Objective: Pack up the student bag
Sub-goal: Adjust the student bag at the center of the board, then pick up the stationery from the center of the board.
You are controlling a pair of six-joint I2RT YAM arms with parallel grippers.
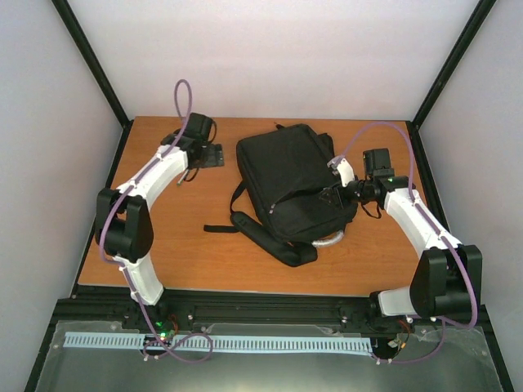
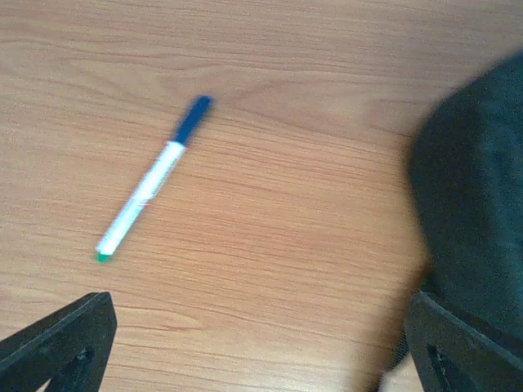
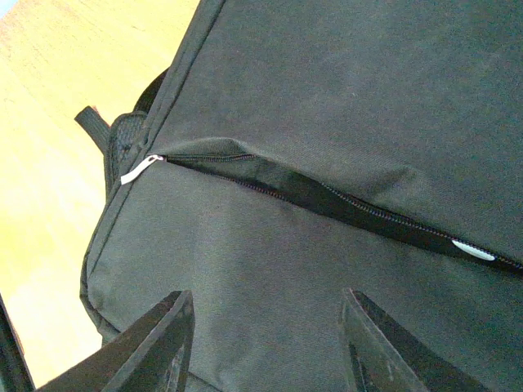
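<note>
The student bag (image 1: pixel 286 184), a large black backpack, lies flat in the middle of the table with its straps toward the near edge. A zip pocket on it gapes open (image 3: pixel 327 196), with a white zip pull (image 3: pixel 140 169) at its end. My right gripper (image 1: pixel 331 196) hovers over the bag's right side. In the right wrist view its jaws (image 3: pixel 270 335) stand apart above the fabric and hold nothing. My left gripper (image 1: pixel 211 155) is at the back left, beside the bag, wide open (image 2: pixel 265 347) over bare wood. A white pen with a blue cap (image 2: pixel 151 184) lies ahead of it.
A grey curved handle (image 1: pixel 327 242) sticks out from the bag's near right corner. A black strap (image 1: pixel 221 228) trails left across the wooden table (image 1: pixel 188 245). The bag's dark edge (image 2: pixel 482 196) fills the right of the left wrist view.
</note>
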